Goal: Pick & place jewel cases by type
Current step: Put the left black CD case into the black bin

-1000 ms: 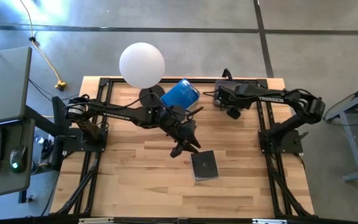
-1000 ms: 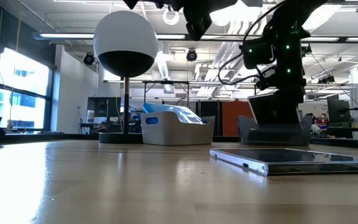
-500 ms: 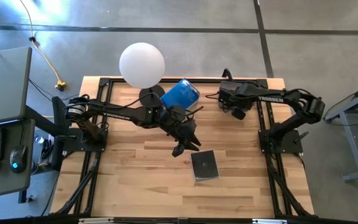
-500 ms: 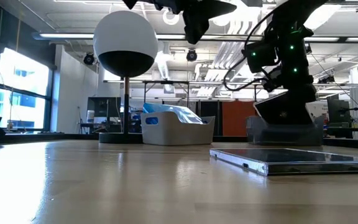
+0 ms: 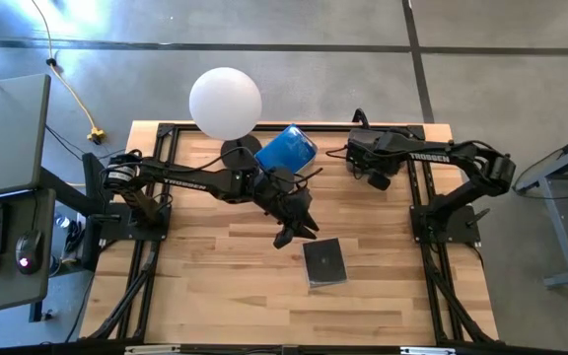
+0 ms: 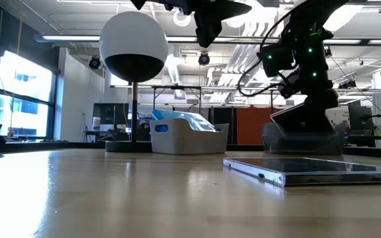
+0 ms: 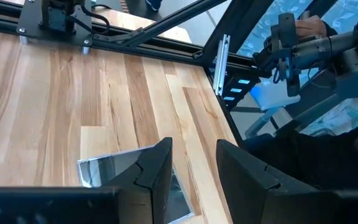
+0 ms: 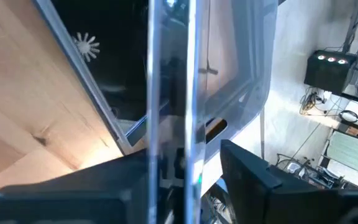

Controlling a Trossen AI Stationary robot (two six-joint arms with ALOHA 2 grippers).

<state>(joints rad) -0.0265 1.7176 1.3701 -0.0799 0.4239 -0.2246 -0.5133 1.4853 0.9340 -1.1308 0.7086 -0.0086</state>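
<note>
A clear jewel case with a dark inside [image 5: 323,261] lies flat on the table; it also shows in the low view [image 6: 309,168]. My left gripper [image 5: 294,232] hangs open and empty above the table beside it, with the case's corner [image 7: 114,171] below its fingers. My right gripper [image 5: 356,158] is open at the far right, over a clear tub [image 6: 303,141]. A dark-inside case [image 6: 303,119] leans tilted in that tub. This case stands edge-on [image 8: 171,93] between the right fingers, with a gap beside one finger [image 8: 253,180]. Blue cases [image 5: 286,148] lie in a white tub [image 6: 189,139]. My right gripper has the tilted case's edge [image 8: 171,143] between its two fingers, coming from above. A gap shows between the case and one finger; whether the other finger touches it I cannot tell. The case's lower part rests in the clear tub.
A lamp with a white ball shade [image 5: 225,103] stands at the far edge, left of the white tub; it also shows in the low view [image 6: 132,46]. Black frame rails [image 5: 156,197] run along the table's left and right sides. Bare wood lies near the front edge.
My right gripper has gone a little toward the table's right edge and tipped. The dark-inside case with it has gone from upright to leaning in the clear tub. In the last half second both have stayed still.
</note>
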